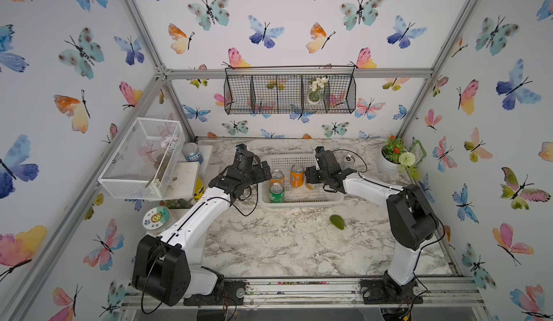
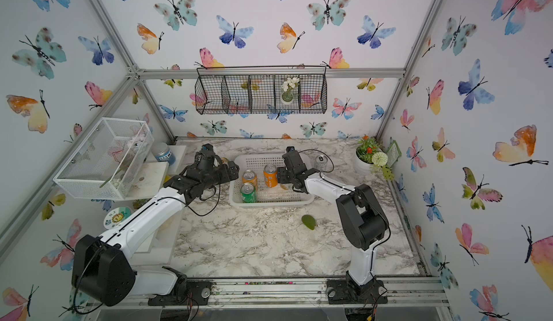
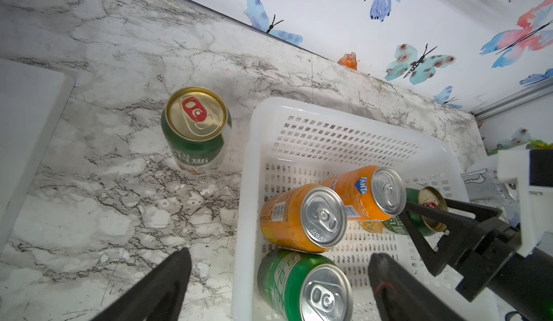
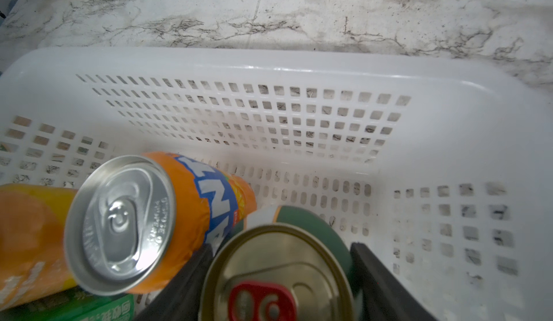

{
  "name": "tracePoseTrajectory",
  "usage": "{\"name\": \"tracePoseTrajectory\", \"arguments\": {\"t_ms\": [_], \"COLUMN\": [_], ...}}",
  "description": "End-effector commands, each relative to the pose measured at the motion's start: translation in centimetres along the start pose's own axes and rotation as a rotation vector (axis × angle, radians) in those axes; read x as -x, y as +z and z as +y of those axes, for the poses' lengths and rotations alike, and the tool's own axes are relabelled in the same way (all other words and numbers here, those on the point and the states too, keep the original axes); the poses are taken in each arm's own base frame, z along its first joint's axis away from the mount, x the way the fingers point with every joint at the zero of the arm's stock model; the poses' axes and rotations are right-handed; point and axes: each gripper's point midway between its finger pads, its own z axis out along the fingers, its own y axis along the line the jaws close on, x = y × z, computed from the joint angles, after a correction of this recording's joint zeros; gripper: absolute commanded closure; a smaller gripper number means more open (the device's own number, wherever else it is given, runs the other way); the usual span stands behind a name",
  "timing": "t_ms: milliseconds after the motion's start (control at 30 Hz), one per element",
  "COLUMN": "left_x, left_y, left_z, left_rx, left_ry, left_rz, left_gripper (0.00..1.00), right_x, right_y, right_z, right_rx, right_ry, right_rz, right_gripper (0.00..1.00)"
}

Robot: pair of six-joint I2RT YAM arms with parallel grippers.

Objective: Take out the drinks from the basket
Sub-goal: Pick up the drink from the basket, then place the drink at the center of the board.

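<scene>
The white basket (image 1: 299, 203) (image 2: 270, 204) holds two orange cans (image 1: 276, 177) (image 1: 296, 175) and a bright green can (image 1: 276, 193), all upright. My right gripper (image 4: 278, 274) (image 1: 308, 178) reaches into the basket, and its fingers (image 4: 374, 274) press both sides of a dark green, gold-topped can (image 4: 278, 262) (image 3: 428, 211). My left gripper (image 3: 278, 286) (image 1: 264, 169) hangs open over the basket's left wall, above the bright green can (image 3: 302, 286). A second dark green can (image 3: 196, 129) stands on the table left of the basket. A slim silver can (image 1: 348, 161) stands to the basket's right.
A green avocado-like fruit (image 1: 337, 222) lies in front of the basket. A flower pot (image 1: 392, 157) stands at the back right. At the left are a white mesh box (image 1: 140, 160), a blue-lidded jar (image 1: 192, 152) and a round tin (image 1: 155, 218). A black wire basket (image 1: 288, 90) hangs on the back wall.
</scene>
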Motion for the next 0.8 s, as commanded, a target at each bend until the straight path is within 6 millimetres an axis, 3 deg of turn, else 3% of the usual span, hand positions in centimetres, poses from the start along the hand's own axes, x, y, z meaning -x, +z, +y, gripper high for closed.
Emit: {"name": "tracePoseTrajectory", "arguments": {"t_ms": [0, 400, 600, 767], "left_x": [0.4, 0.7, 1.0, 0.9], "left_y": [-0.8, -1.5, -1.7, -1.4], "left_z": [-1.4, -2.3, -2.3, -2.3], "left_rx": [-0.061, -0.106, -0.104, -0.101], "left_ry": [0.018, 0.012, 0.013, 0.016], "left_rz": [0.003, 0.001, -0.007, -0.002], "left_gripper": [0.01, 0.01, 0.01, 0.01], "right_x": [3.9, 8.5, 9.6, 9.6], "right_y": [-3.4, -11.0, -16.0, -18.8], "right_z": [0.2, -0.2, -1.3, -3.0], "right_rx": [-0.01, -0.011, -0.029, -0.093], "right_ry": [-0.012, -0.016, 0.005, 0.019], "right_rz": [-0.102, -0.254, -0.34, -0.379], "right_gripper": [0.37, 0.38, 0.38, 0.37]}}
